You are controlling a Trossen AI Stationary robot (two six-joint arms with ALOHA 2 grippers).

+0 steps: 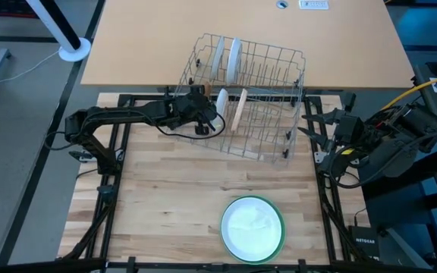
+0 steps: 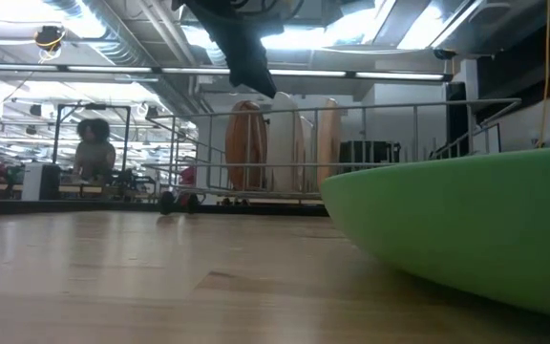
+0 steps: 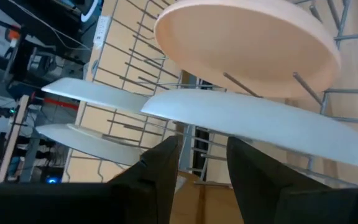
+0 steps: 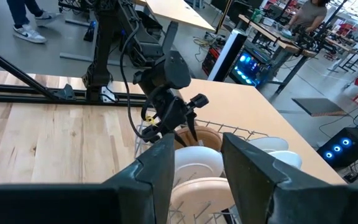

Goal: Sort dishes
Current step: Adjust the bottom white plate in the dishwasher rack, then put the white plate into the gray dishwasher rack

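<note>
A grey wire rack (image 1: 249, 98) stands at the table's far middle. Two white plates (image 1: 234, 54) stand on edge in its far row. A white plate (image 1: 222, 102) and a tan plate (image 1: 239, 111) stand on edge in its near row. My left gripper (image 1: 212, 120) hovers open at the rack's left side. In the left wrist view its fingertips (image 3: 169, 149) stand just short of the white plate's rim (image 3: 253, 121), a brown plate's edge between them. A large green plate (image 1: 253, 227) with a white inside lies flat near the front edge. My right gripper (image 4: 191, 155) waits open, raised at the table's right.
A tan tabletop (image 1: 241, 30) adjoins the wooden table beyond the rack. Bare wood (image 1: 165, 197) lies between the rack and the green plate. In the low view the green plate (image 2: 466, 229) fills the right foreground, and a person (image 2: 94, 148) shows far behind.
</note>
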